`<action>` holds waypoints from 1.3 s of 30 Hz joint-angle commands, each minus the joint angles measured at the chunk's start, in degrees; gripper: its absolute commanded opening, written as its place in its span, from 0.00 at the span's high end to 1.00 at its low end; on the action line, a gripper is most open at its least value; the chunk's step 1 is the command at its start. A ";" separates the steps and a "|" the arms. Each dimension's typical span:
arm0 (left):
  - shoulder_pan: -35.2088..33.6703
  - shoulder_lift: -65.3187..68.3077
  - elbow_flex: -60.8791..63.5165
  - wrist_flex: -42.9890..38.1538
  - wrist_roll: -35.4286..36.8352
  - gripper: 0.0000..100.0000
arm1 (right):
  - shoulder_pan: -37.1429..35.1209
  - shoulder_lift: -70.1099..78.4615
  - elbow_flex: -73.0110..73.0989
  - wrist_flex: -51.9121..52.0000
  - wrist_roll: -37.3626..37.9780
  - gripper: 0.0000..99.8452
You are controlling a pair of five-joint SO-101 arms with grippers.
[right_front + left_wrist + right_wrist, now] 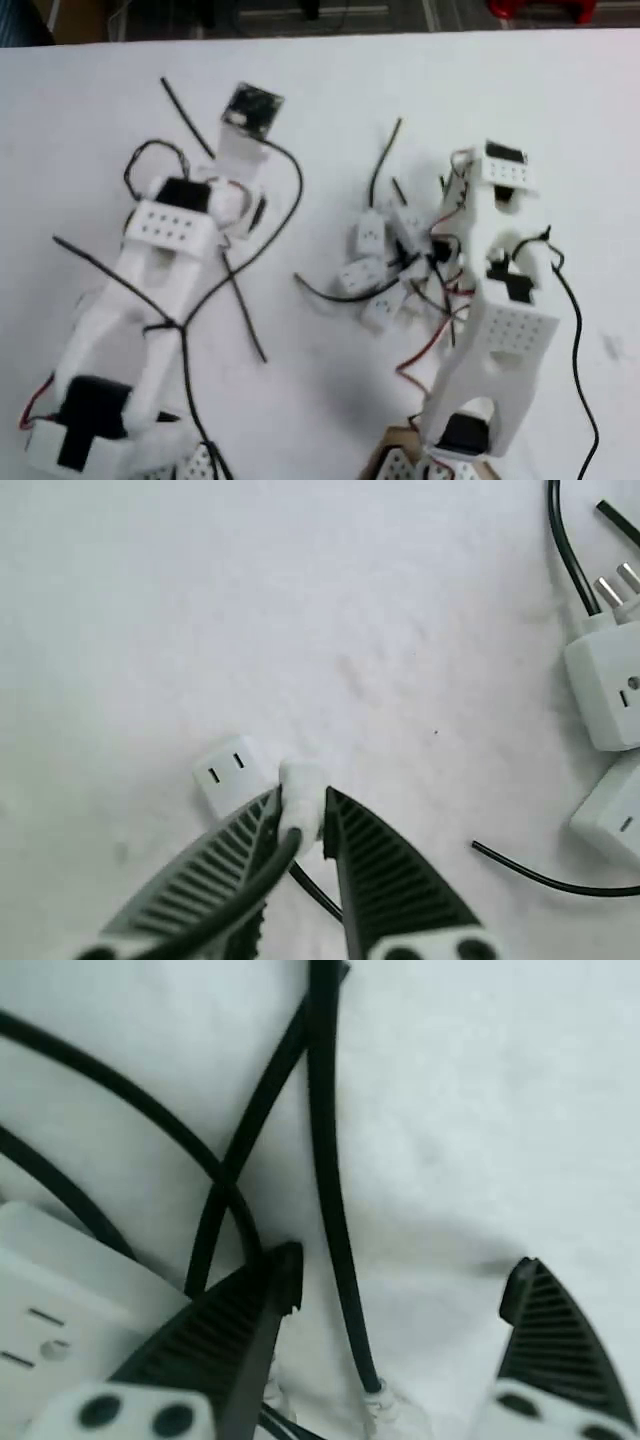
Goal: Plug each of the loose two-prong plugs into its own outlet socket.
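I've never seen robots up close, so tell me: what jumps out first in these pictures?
A heap of white socket blocks and black cords lies in the middle of the table. The left pincer clamps a small white plug next to a two-slot socket block, while the right pincer stands open astride a black cord.

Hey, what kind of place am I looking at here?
Likely a robotics lab bench: a white table, two wired white robot arms, a heap of socket blocks, and the left pincer clamped on a white plug.
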 commanded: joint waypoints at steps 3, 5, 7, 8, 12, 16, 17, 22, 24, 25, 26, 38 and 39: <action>-1.80 0.22 -5.63 -0.18 -10.90 0.90 | 0.13 -4.00 3.69 -6.29 -1.41 0.68; -2.51 0.22 -6.51 -0.18 -17.05 0.89 | 0.13 -4.00 3.78 -6.73 -1.32 0.68; -3.21 0.22 -8.00 1.14 -23.47 0.94 | 0.13 -3.91 3.78 -6.73 -1.32 0.68; -3.56 0.22 -8.97 2.55 -27.16 0.97 | 0.04 -3.91 3.78 -6.81 -1.32 0.68; -4.18 0.31 -13.01 10.02 -34.55 0.98 | -1.27 -3.91 3.78 -6.81 -1.14 0.68; -7.16 0.31 -14.68 11.52 -35.25 0.98 | -1.27 -3.91 3.78 -6.81 -1.14 0.68; -7.87 0.31 -14.68 11.43 -35.25 0.98 | -1.19 -3.91 3.78 -6.81 -1.14 0.68; -7.16 2.68 -14.59 11.52 -34.90 0.92 | -1.27 -3.91 3.78 -6.81 -1.14 0.68; -6.29 6.02 -15.30 10.81 -34.81 0.85 | -1.27 -3.91 3.78 -6.81 -1.14 0.68; -5.67 8.13 -16.00 9.85 -33.85 0.82 | -1.27 -3.91 3.78 -6.81 -1.14 0.68; -5.23 10.51 -17.05 8.79 -32.00 0.79 | -1.36 -3.82 3.78 -6.81 -1.14 0.68; -1.10 48.13 -57.05 15.56 -20.48 0.82 | -1.45 -3.82 3.78 -6.81 -1.23 0.68; -1.10 50.95 -61.45 17.67 -20.48 0.82 | -1.45 -3.82 3.78 -6.90 -1.23 0.68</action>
